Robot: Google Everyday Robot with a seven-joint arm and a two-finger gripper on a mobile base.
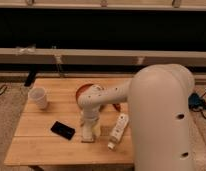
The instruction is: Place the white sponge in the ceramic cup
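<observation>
The white sponge (88,136) lies on the wooden table (41,147), near its front middle, and only its lower edge shows under my gripper. My gripper (88,129) points straight down onto the sponge from the arm's white wrist. The ceramic cup (38,97) stands upright at the table's left side, well apart from the gripper and empty as far as I can see.
A black phone (62,130) lies just left of the sponge. A long white remote-like bar (117,131) lies just right of it. An orange bowl (86,90) sits behind, partly hidden by the arm. My large white body (163,120) blocks the table's right side.
</observation>
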